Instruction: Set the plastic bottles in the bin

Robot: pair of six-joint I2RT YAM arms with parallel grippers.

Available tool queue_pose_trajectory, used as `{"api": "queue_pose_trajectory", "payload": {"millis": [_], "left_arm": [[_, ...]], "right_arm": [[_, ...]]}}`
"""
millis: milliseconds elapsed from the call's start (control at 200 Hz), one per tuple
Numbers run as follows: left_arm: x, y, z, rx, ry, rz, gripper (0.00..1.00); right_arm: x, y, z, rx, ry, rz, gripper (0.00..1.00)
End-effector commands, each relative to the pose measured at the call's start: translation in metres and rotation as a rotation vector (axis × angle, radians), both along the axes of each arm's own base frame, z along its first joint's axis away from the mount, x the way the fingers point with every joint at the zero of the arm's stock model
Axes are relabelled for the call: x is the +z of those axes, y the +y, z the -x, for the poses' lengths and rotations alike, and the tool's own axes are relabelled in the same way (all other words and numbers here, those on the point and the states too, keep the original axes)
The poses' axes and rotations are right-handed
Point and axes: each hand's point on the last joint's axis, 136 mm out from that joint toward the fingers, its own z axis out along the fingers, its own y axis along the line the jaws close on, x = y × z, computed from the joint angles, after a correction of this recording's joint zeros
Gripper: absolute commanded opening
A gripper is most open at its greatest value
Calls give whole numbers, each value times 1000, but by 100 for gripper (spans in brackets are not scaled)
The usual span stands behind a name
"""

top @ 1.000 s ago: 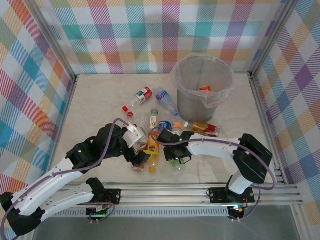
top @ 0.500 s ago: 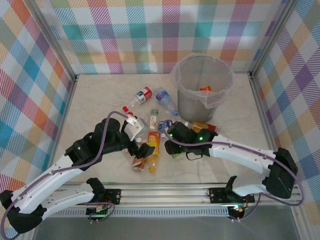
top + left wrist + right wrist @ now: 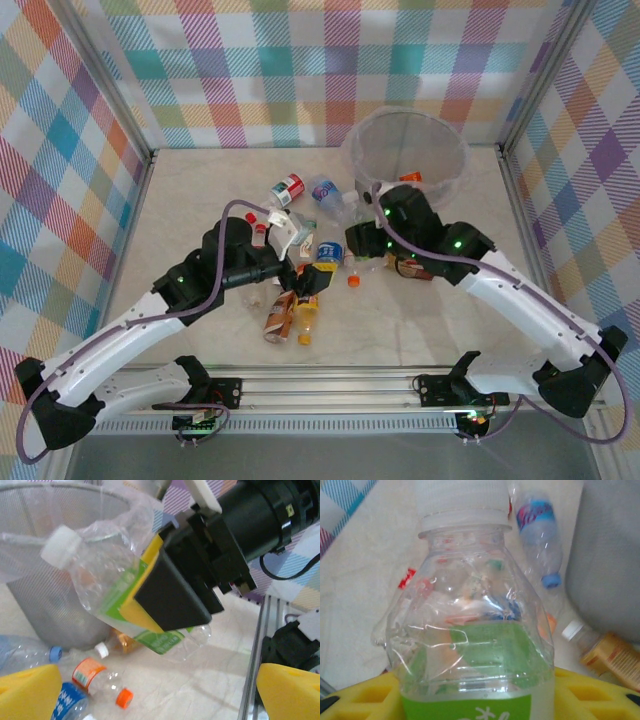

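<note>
- Step in hand: one bottle is being carried to the bin (image 3: 30,590). The right gripper (image 3: 362,243) is pressed onto the green-label bottle (image 3: 115,605). It pinches the bottle across the label and holds it in the air, just in front of the bin's wall.
- The bottle is tilted, and its white cap (image 3: 60,545) points toward the bin. It is not yet inside. I cannot tell whether it is already higher than the rim.
- Next move, in my judgement: raise the bottle clear of the rim, bring it over the opening, and only then release it. The loose clear bag (image 3: 125,515) hanging over the rim could catch the cap if the lift is too low.
- The left gripper (image 3: 157,690) is spread wide and holds nothing. It is farther from the bin than the held bottle.
- More bottles lie on the table (image 3: 200,680) near the foot of the bin, among them a blue-label one (image 3: 70,700) and an orange-label one (image 3: 87,672). Much of the task is not yet done.
</note>
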Motion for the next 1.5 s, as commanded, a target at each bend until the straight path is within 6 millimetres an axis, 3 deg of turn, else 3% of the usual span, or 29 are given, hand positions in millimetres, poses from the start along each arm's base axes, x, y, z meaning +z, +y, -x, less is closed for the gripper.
{"api": "queue_pose_trajectory", "payload": {"millis": [0, 340, 660, 835, 1105, 1495], "left_arm": [[48, -11, -3, -34, -70, 141, 100], [55, -35, -15, -71, -54, 190, 100], [34, -42, -6, -140, -20, 131, 100], [28, -42, -5, -149, -22, 102, 100], [16, -44, -8, -148, 2, 50, 100], [9, -46, -9, -153, 16, 24, 100]], "right_arm": [[36, -4, -11, 35, -86, 4, 55], [102, -28, -68, -47, -219, -47, 55], [118, -62, -133, -164, -216, -62, 55], [109, -82, -165, -205, -156, -71, 55], [67, -104, -204, -237, -17, -36, 55], [3, -109, -231, -214, 159, 71, 56]]}}
